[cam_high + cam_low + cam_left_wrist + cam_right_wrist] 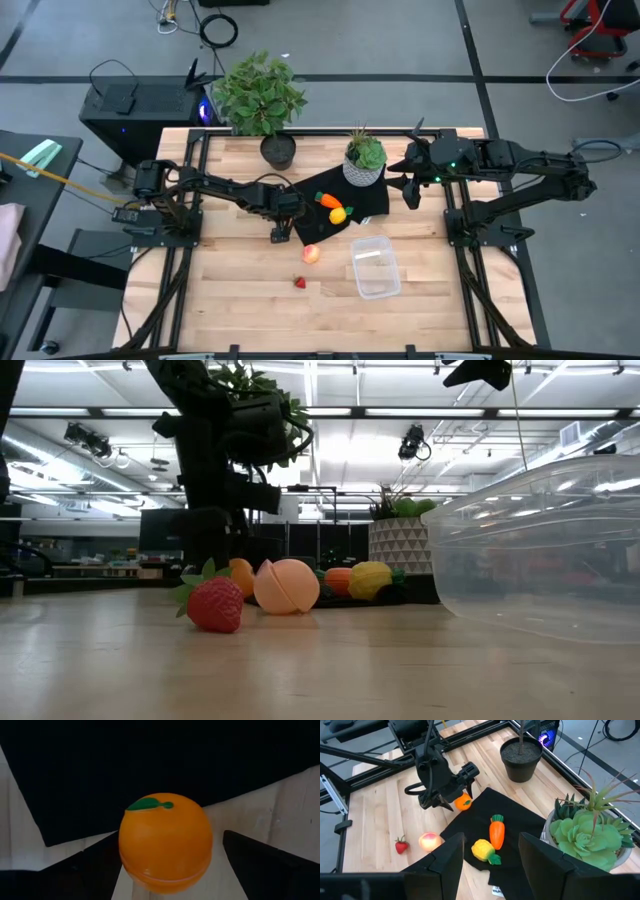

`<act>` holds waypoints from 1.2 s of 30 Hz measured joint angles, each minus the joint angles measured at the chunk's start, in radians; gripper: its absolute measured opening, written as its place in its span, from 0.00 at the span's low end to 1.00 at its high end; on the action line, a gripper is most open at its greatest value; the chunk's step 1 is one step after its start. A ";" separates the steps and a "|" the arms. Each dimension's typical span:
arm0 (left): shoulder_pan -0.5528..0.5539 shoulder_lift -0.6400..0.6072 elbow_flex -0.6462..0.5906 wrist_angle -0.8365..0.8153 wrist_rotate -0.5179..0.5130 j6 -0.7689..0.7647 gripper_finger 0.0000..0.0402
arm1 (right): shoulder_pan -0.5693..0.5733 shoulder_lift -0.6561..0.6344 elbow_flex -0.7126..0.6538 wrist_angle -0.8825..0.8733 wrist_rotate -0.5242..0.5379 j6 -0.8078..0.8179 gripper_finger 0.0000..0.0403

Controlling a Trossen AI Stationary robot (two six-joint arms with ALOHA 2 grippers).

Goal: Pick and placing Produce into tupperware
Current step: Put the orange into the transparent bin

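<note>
Left wrist view: orange (165,842) sits between open, empty left end effector (170,865) fingers, at mat (150,765) edge | tupperware (375,267) lies well beyond, rightward | right end effector (487,857) open, waiting.

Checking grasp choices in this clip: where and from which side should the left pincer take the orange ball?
Grip the orange ball across its widest part, just above the seam, coming straight down from above. It is round and sits leaf-up at the black mat's edge, with clear space on both sides. The left pincer is open, one finger either side of it. The right pincer waits by the succulent.
</note>
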 joint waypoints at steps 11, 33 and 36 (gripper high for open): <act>0.000 0.000 0.000 0.000 0.000 -0.003 0.77 | 0.000 0.000 0.000 0.000 0.000 0.000 0.49; 0.000 -0.001 0.000 -0.001 0.000 -0.005 0.68 | 0.000 0.000 0.000 0.000 0.000 0.000 0.49; 0.000 -0.001 0.000 -0.001 0.000 -0.009 0.67 | 0.000 0.000 0.000 0.000 0.000 0.000 0.49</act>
